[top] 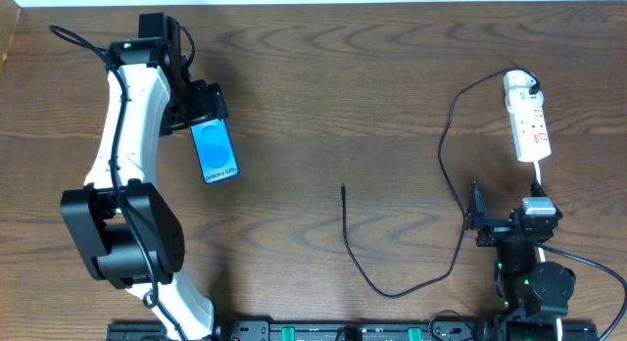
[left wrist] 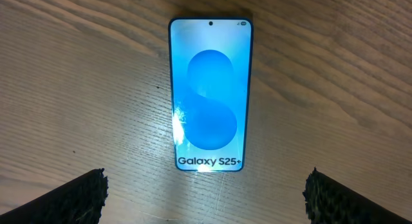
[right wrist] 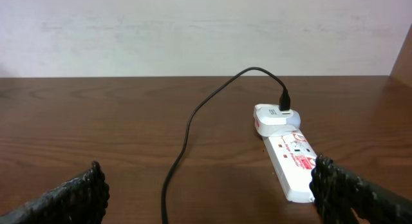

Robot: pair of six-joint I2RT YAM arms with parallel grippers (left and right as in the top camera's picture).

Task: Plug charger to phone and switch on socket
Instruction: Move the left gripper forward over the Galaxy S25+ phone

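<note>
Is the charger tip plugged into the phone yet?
No, the charger tip lies loose on the table, well apart from the phone.

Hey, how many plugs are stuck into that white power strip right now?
1. A white charger plug sits at the far end of the power strip, its black cable trailing onto the table. The strip's near end is partly hidden behind the right gripper.

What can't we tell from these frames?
- Charging port of the phone: the left wrist view looks straight down on the screen, and the overhead view is too small.
- Connector type of the charger tip: it shows only in the overhead view, too small.
- Switch position on the power strip: the red marks are blurred in the right wrist view and tiny in the overhead view.
</note>
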